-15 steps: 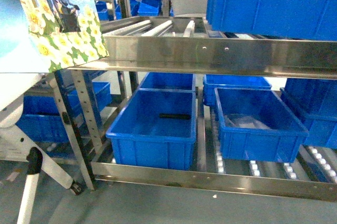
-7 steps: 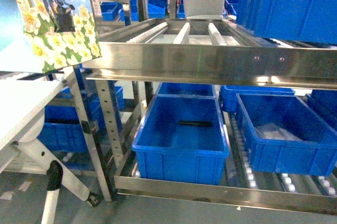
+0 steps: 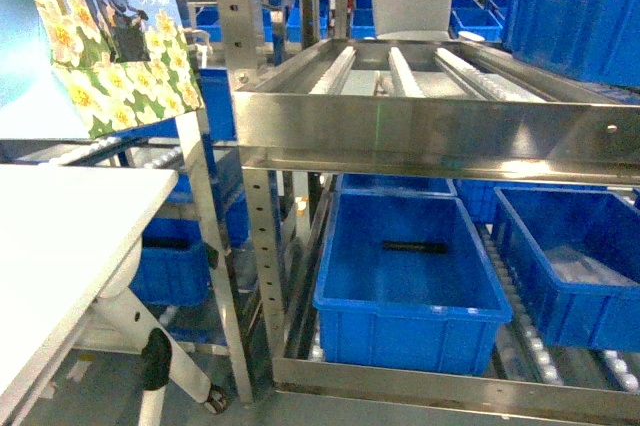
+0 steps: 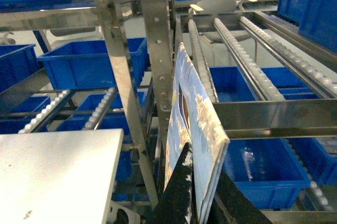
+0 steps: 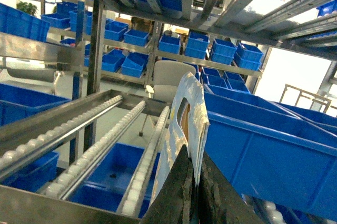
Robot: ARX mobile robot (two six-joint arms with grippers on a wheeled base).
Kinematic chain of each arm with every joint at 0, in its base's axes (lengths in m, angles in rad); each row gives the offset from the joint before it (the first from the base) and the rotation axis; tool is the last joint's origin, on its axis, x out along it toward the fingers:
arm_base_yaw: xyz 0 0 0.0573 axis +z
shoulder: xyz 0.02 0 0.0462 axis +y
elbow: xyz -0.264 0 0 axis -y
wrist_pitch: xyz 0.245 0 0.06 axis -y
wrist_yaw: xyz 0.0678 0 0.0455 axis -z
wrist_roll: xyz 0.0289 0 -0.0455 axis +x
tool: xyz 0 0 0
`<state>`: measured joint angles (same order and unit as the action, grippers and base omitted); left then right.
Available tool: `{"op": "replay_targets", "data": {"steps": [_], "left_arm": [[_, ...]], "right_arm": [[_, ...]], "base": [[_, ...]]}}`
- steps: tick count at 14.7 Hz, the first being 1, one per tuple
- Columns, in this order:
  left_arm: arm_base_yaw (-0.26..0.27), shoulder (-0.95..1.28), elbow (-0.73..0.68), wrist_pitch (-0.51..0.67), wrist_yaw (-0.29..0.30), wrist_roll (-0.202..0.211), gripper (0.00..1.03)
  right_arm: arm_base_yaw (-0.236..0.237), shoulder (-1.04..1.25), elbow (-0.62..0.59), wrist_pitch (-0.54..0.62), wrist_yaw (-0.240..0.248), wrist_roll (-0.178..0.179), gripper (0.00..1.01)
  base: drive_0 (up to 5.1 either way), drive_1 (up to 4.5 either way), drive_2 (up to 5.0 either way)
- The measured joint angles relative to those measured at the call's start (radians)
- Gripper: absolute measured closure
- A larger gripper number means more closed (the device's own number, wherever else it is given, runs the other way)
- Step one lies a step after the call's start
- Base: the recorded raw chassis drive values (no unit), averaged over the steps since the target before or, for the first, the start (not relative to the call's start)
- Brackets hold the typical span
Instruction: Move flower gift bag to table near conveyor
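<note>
The flower gift bag (image 3: 110, 36), printed with yellow-white daffodils and dark figures and with a pale-blue side, hangs at the top left of the head view, above the far edge of the white table (image 3: 60, 226). In the left wrist view it stands edge-on (image 4: 195, 124), and my left gripper (image 4: 202, 157) is shut on its top edge. The table (image 4: 58, 171) lies below and to the left. The steel conveyor (image 3: 430, 126) with white rollers fills the middle and right. My right gripper (image 5: 194, 149) is shut on a second pale paper bag (image 5: 184, 108). Neither gripper shows in the head view.
Blue bins (image 3: 410, 266) sit on the rack's lower level, one holding a dark bar. A steel upright (image 3: 225, 246) stands beside the table's edge, and a caster leg (image 3: 155, 361) sits under it. A big blue bin (image 5: 263, 150) is just right of the right gripper.
The head view has swung left. The conveyor and bins slid right in frame, more of the white table came into view, and the flower bag kept its place at top left.
</note>
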<state>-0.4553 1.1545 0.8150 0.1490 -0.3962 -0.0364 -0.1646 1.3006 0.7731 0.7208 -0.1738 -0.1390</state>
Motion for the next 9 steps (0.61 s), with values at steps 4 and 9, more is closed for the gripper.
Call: {"op": "replay_targets", "data": {"steps": [4, 9], "left_arm": [[0.000, 0.000, 0.000, 0.000, 0.000, 0.000, 1.01], [0.000, 0.000, 0.000, 0.001, 0.000, 0.000, 1.01]], "right_arm": [[0.000, 0.000, 0.000, -0.002, 0.000, 0.000, 0.99], [0.001, 0.000, 0.000, 0.004, 0.000, 0.000, 0.99]], "base": [[-4.9, 3.32, 1.4], [-4.9, 3.32, 1.5]]}}
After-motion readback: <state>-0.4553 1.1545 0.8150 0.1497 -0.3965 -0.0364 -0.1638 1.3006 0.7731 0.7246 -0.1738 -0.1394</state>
